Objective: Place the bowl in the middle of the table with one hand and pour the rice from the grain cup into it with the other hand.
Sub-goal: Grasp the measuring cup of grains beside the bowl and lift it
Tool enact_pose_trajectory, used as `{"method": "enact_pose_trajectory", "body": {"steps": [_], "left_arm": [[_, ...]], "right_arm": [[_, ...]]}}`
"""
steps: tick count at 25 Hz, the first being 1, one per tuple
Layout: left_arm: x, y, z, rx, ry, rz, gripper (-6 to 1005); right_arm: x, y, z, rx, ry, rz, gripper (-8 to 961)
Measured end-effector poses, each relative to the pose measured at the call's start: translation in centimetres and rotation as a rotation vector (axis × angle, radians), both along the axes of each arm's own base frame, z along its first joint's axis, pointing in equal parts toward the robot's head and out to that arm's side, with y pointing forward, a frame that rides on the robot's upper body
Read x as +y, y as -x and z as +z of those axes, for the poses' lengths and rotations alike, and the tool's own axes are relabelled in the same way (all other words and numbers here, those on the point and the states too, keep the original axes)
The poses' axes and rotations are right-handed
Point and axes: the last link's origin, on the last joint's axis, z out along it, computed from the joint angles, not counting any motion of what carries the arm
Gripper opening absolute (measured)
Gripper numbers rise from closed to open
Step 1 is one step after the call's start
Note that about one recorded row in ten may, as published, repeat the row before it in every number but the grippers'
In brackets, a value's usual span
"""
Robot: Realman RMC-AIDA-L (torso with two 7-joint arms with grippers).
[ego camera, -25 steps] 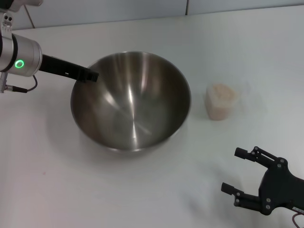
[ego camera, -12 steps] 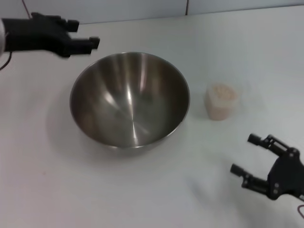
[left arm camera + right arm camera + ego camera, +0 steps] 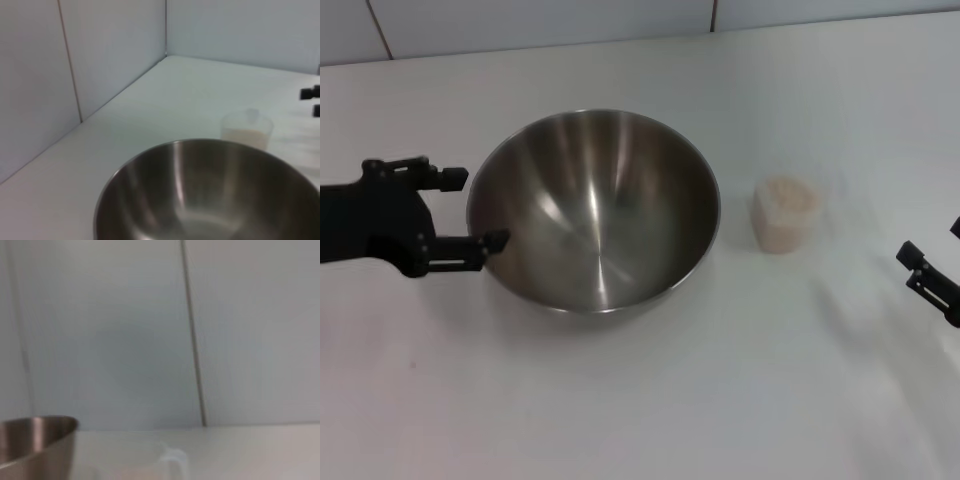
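Observation:
The steel bowl (image 3: 595, 210) stands upright and empty in the middle of the white table (image 3: 620, 400). It also shows in the left wrist view (image 3: 200, 200) and the right wrist view (image 3: 35, 440). The clear grain cup (image 3: 785, 213) stands just right of the bowl, with rice (image 3: 788, 198) in it. The cup shows beyond the bowl in the left wrist view (image 3: 246, 131) and faintly in the right wrist view (image 3: 170, 462). My left gripper (image 3: 475, 208) is open and empty, close to the bowl's left rim. My right gripper (image 3: 932, 245) is open and empty at the right edge, right of the cup.
A pale tiled wall (image 3: 520, 25) runs along the far edge of the table. The right gripper's fingertips (image 3: 311, 93) show at the edge of the left wrist view.
My left gripper has let go of the bowl's far-left rim and moved to the bowl's left side. My right gripper has moved right and farther back, partly out of view. Bowl and cup have stayed put.

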Motion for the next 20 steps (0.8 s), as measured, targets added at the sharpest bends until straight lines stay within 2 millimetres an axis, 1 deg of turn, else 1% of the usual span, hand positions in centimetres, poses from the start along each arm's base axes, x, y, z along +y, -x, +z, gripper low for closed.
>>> {"method": "enact_pose_trajectory", "body": {"steps": [1, 3, 4, 5, 6, 9, 10, 11, 12, 13, 20], "left_arm": [[-0.3, 0.4, -0.1, -0.016, -0.003, 0.002, 818], [-0.5, 0.9, -0.1, -0.039, -0.004, 0.015, 834], [-0.5, 1.0, -0.1, -0.044, -0.005, 0.02, 834], [-0.5, 1.2, -0.2, -0.048, -0.004, 0.025, 834], [-0.6, 1.3, -0.2, -0.05, -0.002, 0.028, 834], [-0.6, 1.3, -0.3, -0.051, 0.002, 0.028, 834], [-0.6, 1.3, -0.4, -0.05, 0.003, 0.026, 834], [-0.6, 1.3, -0.4, -0.05, 0.003, 0.026, 834], [-0.6, 1.2, -0.4, -0.05, 0.004, 0.017, 834], [-0.6, 1.1, -0.5, -0.05, 0.004, 0.016, 834], [-0.5, 1.0, -0.5, -0.052, 0.006, 0.009, 834]], "right_arm": [[0.4, -0.1, -0.2, -0.003, 0.003, -0.015, 831], [1.7, -0.2, -0.8, -0.014, 0.02, -0.041, 831], [1.7, -0.2, -0.8, -0.014, 0.02, -0.041, 831], [2.6, 0.0, -1.1, -0.017, 0.03, -0.045, 831], [2.6, 0.0, -1.1, -0.017, 0.03, -0.045, 831], [3.9, 0.1, -1.6, -0.027, 0.047, -0.059, 832], [4.6, 0.2, -1.9, -0.037, 0.06, -0.065, 832], [4.6, 0.2, -1.9, -0.037, 0.06, -0.065, 832], [5.4, 0.5, -2.4, -0.046, 0.072, -0.066, 832], [5.4, 0.5, -2.4, -0.046, 0.072, -0.066, 832], [7.4, 1.4, -3.7, -0.089, 0.088, -0.064, 832]]}}
